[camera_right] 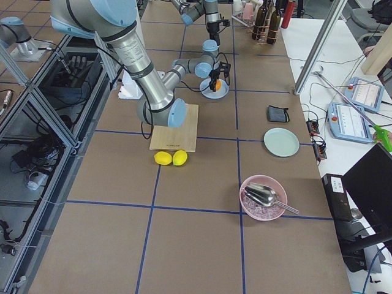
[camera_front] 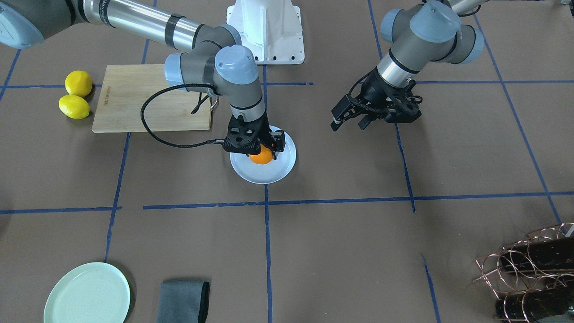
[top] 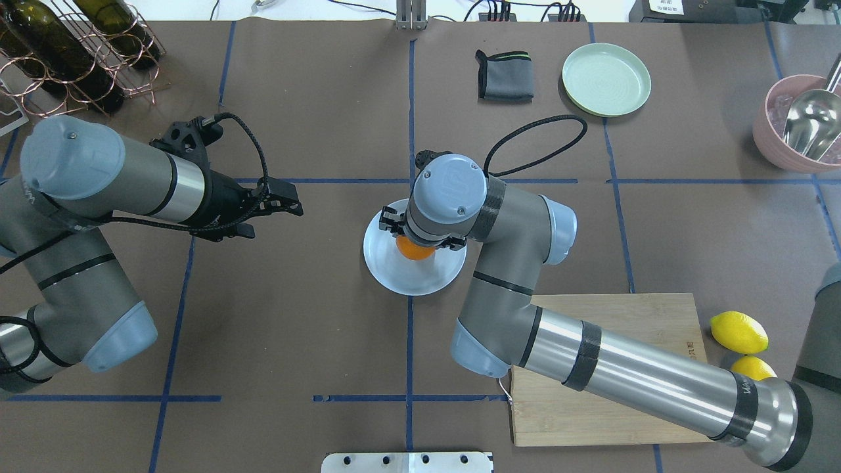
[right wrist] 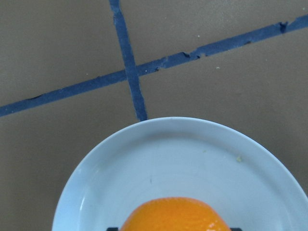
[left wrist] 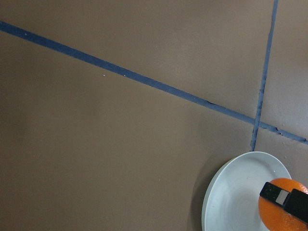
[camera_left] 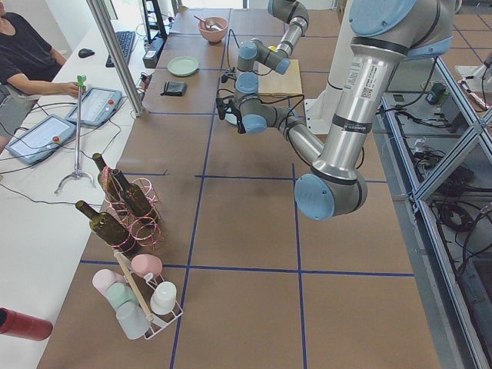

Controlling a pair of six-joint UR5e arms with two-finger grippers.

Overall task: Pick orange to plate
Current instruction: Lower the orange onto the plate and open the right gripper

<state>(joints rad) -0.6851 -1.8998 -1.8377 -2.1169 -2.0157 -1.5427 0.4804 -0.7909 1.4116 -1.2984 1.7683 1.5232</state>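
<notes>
table (top: 295,341): brown, gridded with blue tape, bearing all that follows.
right arm (top: 631,374): reaches in from the near right, across the wooden board, and bends down at the table's middle.
left arm (top: 98,177): stays on the left half, well apart from the plate.
wooden board (top: 631,315): lies flat at the near right, with two lemons (top: 739,333) just beside its right edge.
plate (top: 420,282): white with a faint blue cast, set at the table's middle on a single tape line.
left gripper (top: 279,220): hangs left of the plate, carrying nothing, fingers spread apart.
right gripper (top: 420,244): points straight down over the plate and clamps the orange, one dark pad pressed to the fruit's side in the left wrist view.
orange (camera_front: 261,157): sits within the rim, about the plate's middle; resting on the plate or just above it, cannot tell.
orange, task state: judged nearly finished, pick and carry done; left to do, opening the fingers and lifting clear.
orange, looks: small, round, bright, with finely pebbled glossy skin; likely to roll a little once freed, though held in by the raised rim.
</notes>
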